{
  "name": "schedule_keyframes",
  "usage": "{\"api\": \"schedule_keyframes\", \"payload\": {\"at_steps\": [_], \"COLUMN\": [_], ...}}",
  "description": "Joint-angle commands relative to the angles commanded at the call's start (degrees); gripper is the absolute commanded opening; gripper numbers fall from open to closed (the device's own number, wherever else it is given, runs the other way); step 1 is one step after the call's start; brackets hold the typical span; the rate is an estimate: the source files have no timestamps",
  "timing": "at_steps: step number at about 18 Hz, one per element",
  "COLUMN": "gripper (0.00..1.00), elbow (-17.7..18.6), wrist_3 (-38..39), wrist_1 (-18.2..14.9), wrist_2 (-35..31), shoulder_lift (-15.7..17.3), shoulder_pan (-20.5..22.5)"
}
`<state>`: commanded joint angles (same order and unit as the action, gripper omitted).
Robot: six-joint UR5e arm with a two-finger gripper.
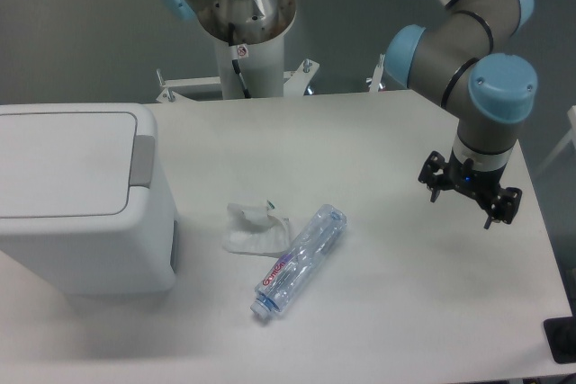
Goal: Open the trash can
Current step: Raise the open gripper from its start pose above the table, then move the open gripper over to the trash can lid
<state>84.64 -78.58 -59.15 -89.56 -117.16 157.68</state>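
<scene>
A: Sitting at the table's left edge, the white trash can (76,200) has its flat lid down, with the grey push tab (142,160) facing right toward the open tabletop, reachable from there.

B: And the gripper (469,199)?

A: Far right, well apart, hanging above the table with jaws spread and empty. Between them lie a clear bottle (300,260) and a crumpled tissue (252,230).
</scene>
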Motion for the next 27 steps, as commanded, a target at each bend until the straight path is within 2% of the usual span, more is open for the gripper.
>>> {"api": "schedule_keyframes", "payload": {"at_steps": [10,14,17,21,25,27], "gripper": [1.00,1.00,1.00,1.00,1.00,1.00], "elbow": [0.61,2.02,3.16,3.34,3.25,3.43], "wrist_3": [-0.09,2.10,7.01,17.02,24.86,29.24], "wrist_1": [0.09,1.49,1.49,1.49,1.49,1.41], "wrist_2": [1.40,9.90,14.23,17.65,21.52,25.73], "shoulder_lift": [0.09,0.35,0.96,3.51,7.20,9.22], "shoulder_pan": [-0.35,1.84,1.93,0.71,-3.15,-4.48]}}
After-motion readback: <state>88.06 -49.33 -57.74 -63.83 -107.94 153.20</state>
